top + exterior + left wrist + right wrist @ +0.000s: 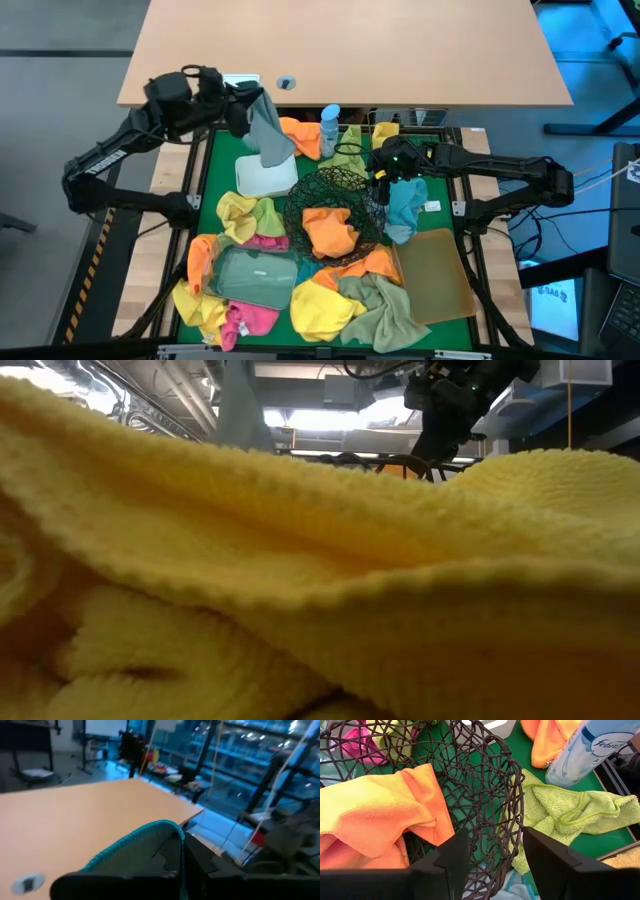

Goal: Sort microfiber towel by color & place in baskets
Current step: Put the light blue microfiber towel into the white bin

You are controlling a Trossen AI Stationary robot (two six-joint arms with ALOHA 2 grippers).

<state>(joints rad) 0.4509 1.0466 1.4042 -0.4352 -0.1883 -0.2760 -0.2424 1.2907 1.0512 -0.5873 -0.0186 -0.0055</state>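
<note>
My left gripper (250,105) is raised over the table's far left and is shut on a grey towel (268,140), which hangs above the white tub (255,180). My right gripper (383,185) is open at the right rim of the round black wire bowl (300,195). In the right wrist view its fingers (451,857) stand on either side of that rim (519,805); whether they touch it I cannot tell. An orange towel (330,230) lies in the bowl. A light-blue towel (405,208) lies just under the right gripper. My left gripper pinches the grey towel by its teal-hemmed upper edge (150,832) between the two fingers. The towel is lifted clear and hangs slack below the gripper toward the white tub. How many layers are in the pinch I cannot tell.
Yellow, orange, pink and green towels are heaped over the green mat. The tan bin (437,272) sits near right and the clear tray (255,275) near left. A blue-capped bottle (330,125) stands at the far side. A yellow towel (300,580) fills the low view.
</note>
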